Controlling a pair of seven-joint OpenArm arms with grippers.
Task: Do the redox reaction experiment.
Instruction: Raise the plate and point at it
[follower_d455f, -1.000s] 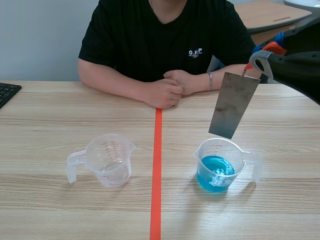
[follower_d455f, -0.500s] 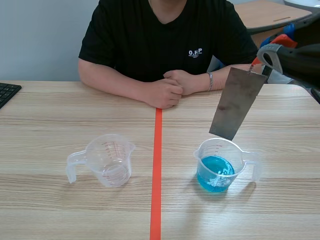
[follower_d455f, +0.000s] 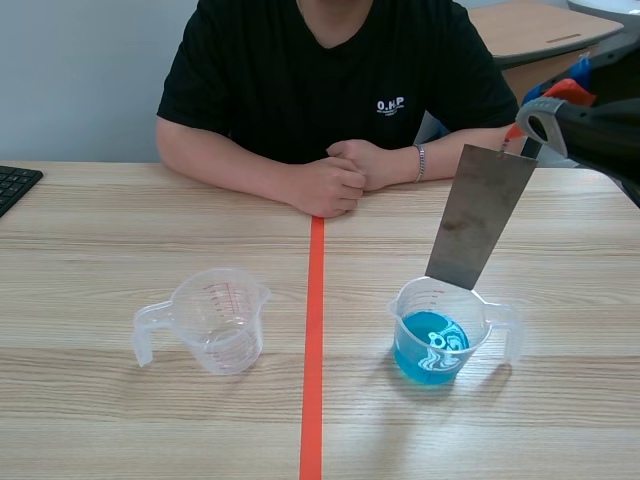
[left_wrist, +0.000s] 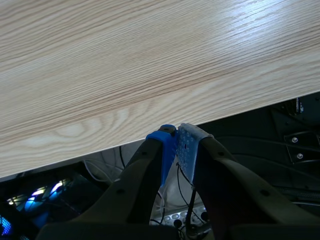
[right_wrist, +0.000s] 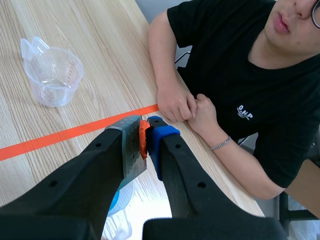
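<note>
A grey metal sheet (follower_d455f: 479, 214) hangs tilted from my right gripper (follower_d455f: 520, 132), which is shut on a red clip at its top edge at the right of the scene view. Its lower end dips just inside the rim of a clear measuring cup (follower_d455f: 440, 331) that holds blue liquid (follower_d455f: 431, 344). An empty clear measuring cup (follower_d455f: 213, 319) stands left of the tape line. In the right wrist view the red clip shows pinched between my right gripper's (right_wrist: 148, 136) fingers, and the empty cup (right_wrist: 51, 75) lies beyond. My left gripper (left_wrist: 176, 142) is shut on nothing, over the table's edge.
A person in a black shirt (follower_d455f: 330, 70) sits across the table with clasped hands (follower_d455f: 345, 176) resting near the far end of the tape line. A keyboard corner (follower_d455f: 14, 184) lies at the far left. Cables and equipment (left_wrist: 100, 175) show below the table edge.
My right gripper has shifted the metal sheet slightly, so its lower end now reaches into the cup of blue liquid. The liquid's surface now shows swirls.
</note>
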